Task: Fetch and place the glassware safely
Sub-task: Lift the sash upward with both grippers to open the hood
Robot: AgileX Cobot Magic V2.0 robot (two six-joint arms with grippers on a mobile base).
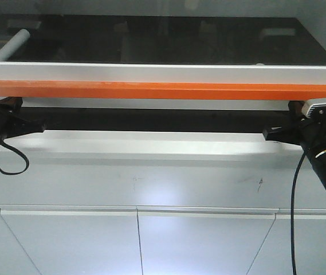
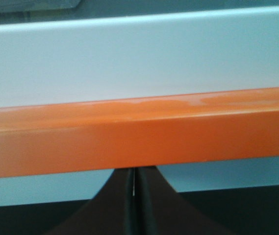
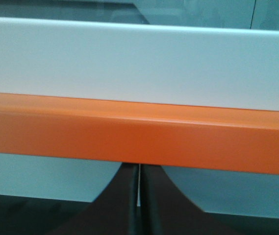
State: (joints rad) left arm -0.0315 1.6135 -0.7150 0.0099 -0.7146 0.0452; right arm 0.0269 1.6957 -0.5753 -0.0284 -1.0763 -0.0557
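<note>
The left gripper (image 2: 134, 200) has its jaws together with only a hairline slit between them, and it holds nothing. The right gripper (image 3: 138, 198) is in the same state. Both sit just below the orange bar (image 1: 163, 90), which runs full width under a white rail (image 1: 163, 71). Only the pale top of the jar shows, just above the rail. Behind the rail lies a glossy black worktop (image 1: 168, 40), dim and hard to read. A grey tube (image 1: 11, 46) lies at its left edge, its near end cut off by the rail. White panels (image 1: 151, 183) lie below.

An orange bar (image 1: 163, 90) under a white strip (image 1: 163, 73) edges a glossy black top (image 1: 168, 40); a grey tube (image 1: 11, 47) lies at its left. Below, pale cabinet panels (image 1: 203, 240) catch soft glare.
</note>
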